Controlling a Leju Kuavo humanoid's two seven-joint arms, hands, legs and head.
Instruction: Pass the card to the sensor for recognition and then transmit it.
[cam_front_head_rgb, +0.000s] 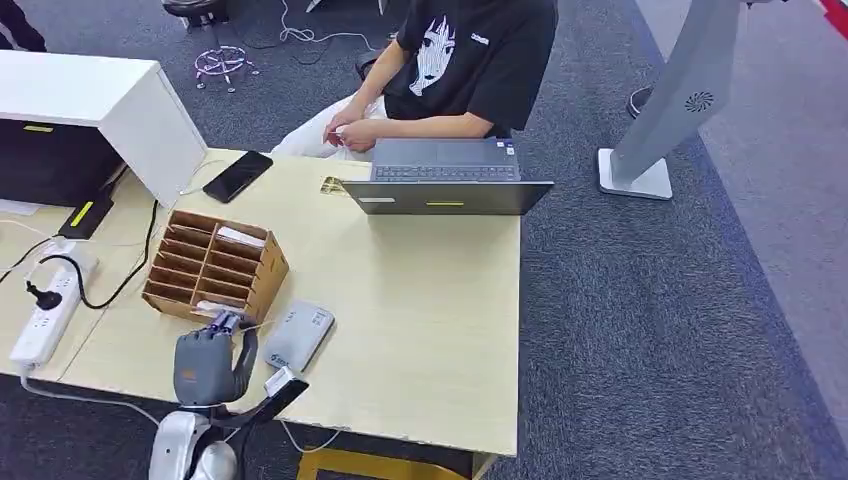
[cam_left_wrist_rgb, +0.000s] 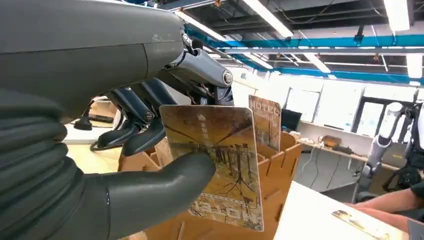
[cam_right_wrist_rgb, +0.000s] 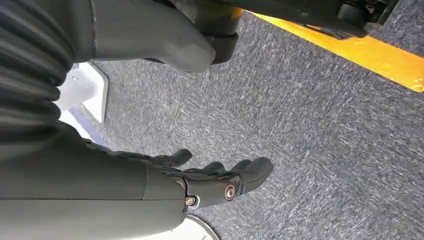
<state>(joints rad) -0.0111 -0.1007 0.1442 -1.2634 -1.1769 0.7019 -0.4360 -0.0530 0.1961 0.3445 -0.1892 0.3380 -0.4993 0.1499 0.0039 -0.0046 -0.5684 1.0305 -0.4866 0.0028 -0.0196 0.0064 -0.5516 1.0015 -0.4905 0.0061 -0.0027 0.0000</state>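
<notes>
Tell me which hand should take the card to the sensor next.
Left. The left hand already grips the card by the wooden organizer, close to the grey sensor. The right hand hangs open over the carpet.

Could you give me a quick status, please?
Left robot hand holds card by organizer. Right robot hand open, hanging. Sensor unobstructed.

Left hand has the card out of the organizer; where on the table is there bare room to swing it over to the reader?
Open tabletop lies right of the grey reader, between the laptop and the near edge. It is crowded on the left: the cardboard organizer stands just ahead of the left hand, with the power strip and cables beyond. The card is held beside the organizer.
</notes>
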